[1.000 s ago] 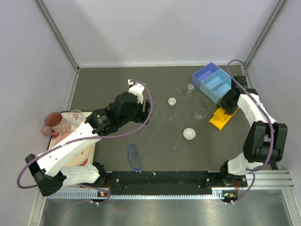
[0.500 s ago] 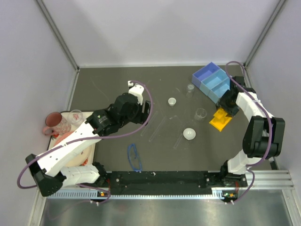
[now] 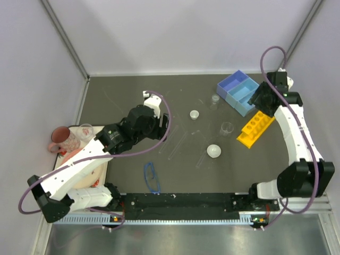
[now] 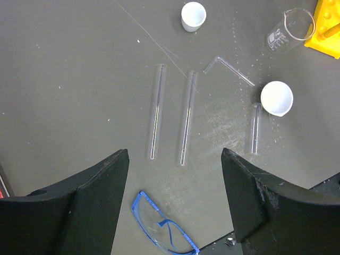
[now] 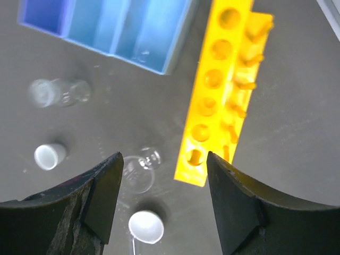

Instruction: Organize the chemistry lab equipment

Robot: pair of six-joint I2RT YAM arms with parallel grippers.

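Your right gripper [image 5: 163, 159] hangs wide and empty; in its wrist view the yellow rack [image 5: 215, 90] lies flat at one o'clock, just beside the light-blue tray [image 5: 133, 32], on a dark table [image 3: 133, 95], pale walls [image 3: 186, 32] around

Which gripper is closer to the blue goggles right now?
Left. The left gripper hangs over the tubes just behind the goggles, fingers open. The right gripper is far off at the right rear, above the yellow rack beside the tray, also open.
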